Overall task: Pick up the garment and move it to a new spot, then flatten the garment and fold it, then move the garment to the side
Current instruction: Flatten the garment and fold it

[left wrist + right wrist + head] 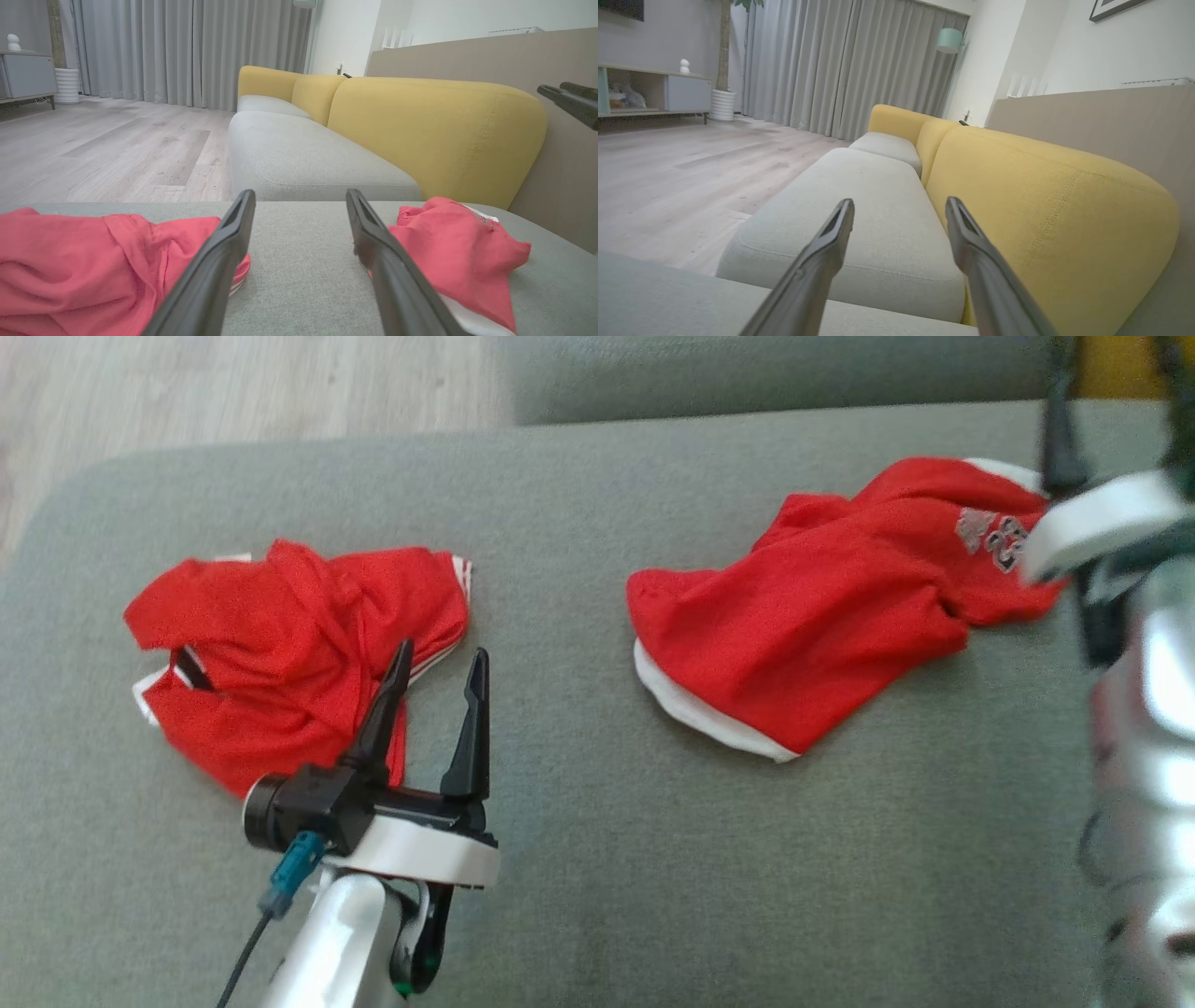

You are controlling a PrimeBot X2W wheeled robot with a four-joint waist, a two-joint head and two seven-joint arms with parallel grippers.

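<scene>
L gripper (442, 651) hovers low over the cushion (579, 859), fingers apart w/ nothing between, its L finger just over the edge of a crumpled red shirt (280, 644). Further right, well apart from the shirt, lies the jersey (822, 616), prob. the task garment, bunched w/ white hem showing; at its far end is the R gripper (900, 203), fingers apart and empty. Risks: two near-identical reds, so the wrong one could get picked, and a pinch on a bunched fold may catch one layer only, so the jersey comes up twisted and won't flatten.
</scene>
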